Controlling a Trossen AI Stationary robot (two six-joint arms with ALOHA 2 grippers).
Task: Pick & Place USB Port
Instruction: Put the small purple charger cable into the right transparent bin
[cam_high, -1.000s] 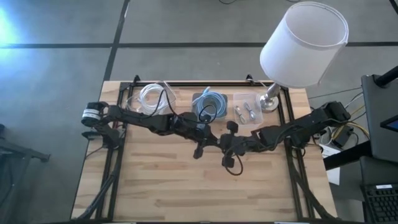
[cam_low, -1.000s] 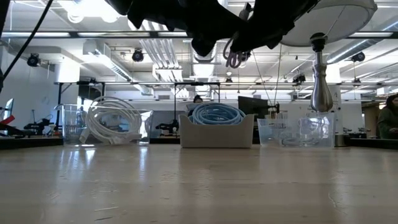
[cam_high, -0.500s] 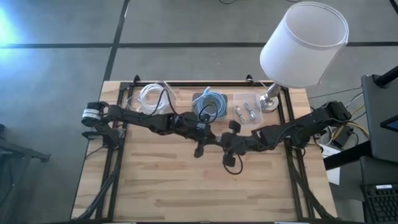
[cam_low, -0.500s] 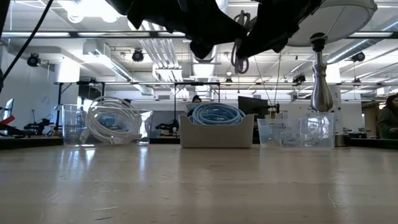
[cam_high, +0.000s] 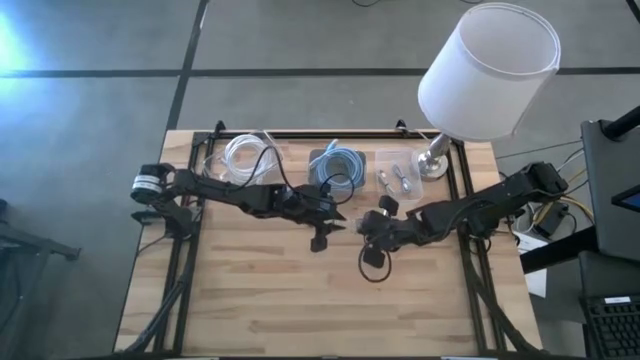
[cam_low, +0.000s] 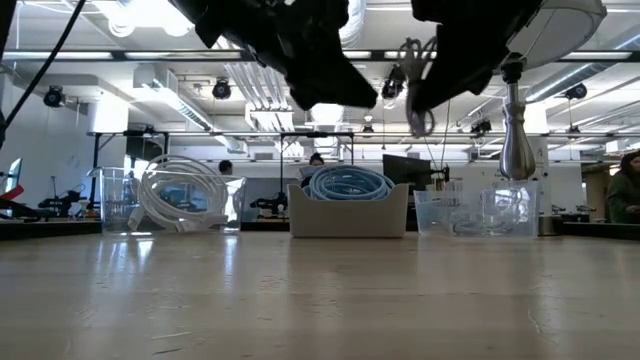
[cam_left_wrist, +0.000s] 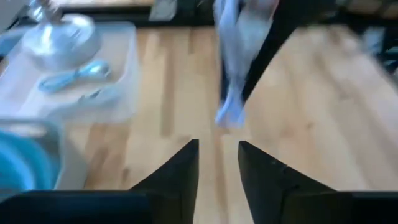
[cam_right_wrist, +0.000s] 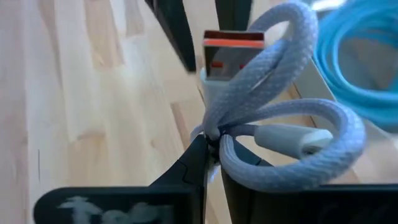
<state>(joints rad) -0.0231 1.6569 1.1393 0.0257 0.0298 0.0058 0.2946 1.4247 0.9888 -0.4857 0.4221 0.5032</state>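
The USB cable (cam_right_wrist: 273, 93) is a grey braided coil with an orange-tongued flat plug (cam_right_wrist: 233, 45) and a small white plug (cam_right_wrist: 292, 138). My right gripper (cam_right_wrist: 211, 158) is shut on it above mid-table (cam_high: 370, 228); in the low view the cable (cam_low: 415, 98) hangs high over the wood. My left gripper (cam_left_wrist: 217, 158) is open and empty, just to the left of the cable (cam_high: 336, 218). The left wrist view shows the blurred cable (cam_left_wrist: 233, 93) ahead of it. My right gripper pinches the coil between its two fingers where the strands cross (cam_right_wrist: 214, 130). The fingers come from the table's right. The coil is lifted clear of the table, with both plugs free beyond the fingertips.
Along the far edge stand a clear bin with a white cable (cam_high: 240, 155), a grey box with a blue cable (cam_high: 338, 165) and a clear tray of small parts (cam_high: 398, 178). A lamp (cam_high: 488, 70) stands at the far right. Bare wood lies toward the near edge.
The two grippers, close together a second ago, have drawn apart. My right gripper has carried the cable toward the table's right. My left gripper has backed off toward the left without the cable.
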